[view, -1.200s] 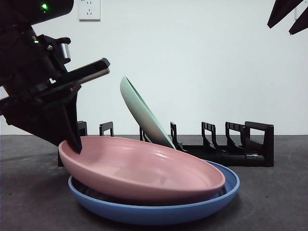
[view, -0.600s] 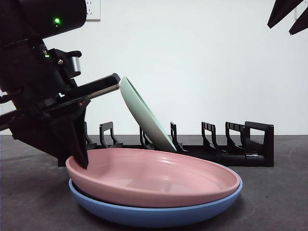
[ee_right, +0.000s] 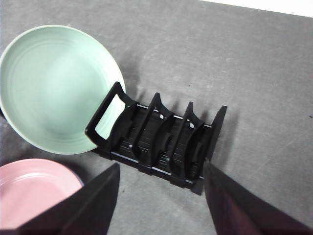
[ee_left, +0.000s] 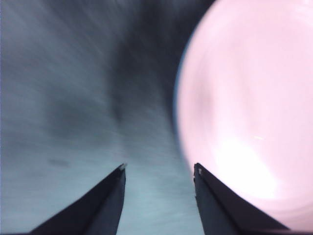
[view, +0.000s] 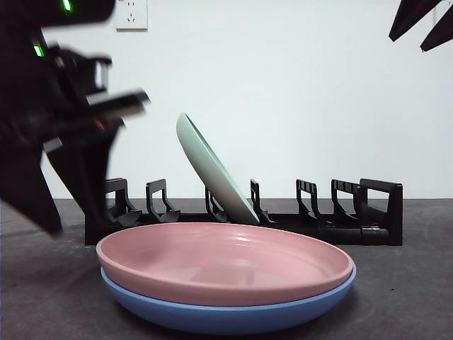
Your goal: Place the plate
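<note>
Green plate [view: 212, 170] stands on edge in slot of black rack [view: 354, 212], tilted, upper rim leaning toward left end of rack. From above, its smooth face shows, one rack bar crossing its edge. Blue plate [view: 226, 312] lies flat on dark grey table [view: 410, 283], in front of rack, pink plate [view: 226, 265] nested in it. White socket [view: 132, 14] high on plain white wall [view: 297, 92].
</note>
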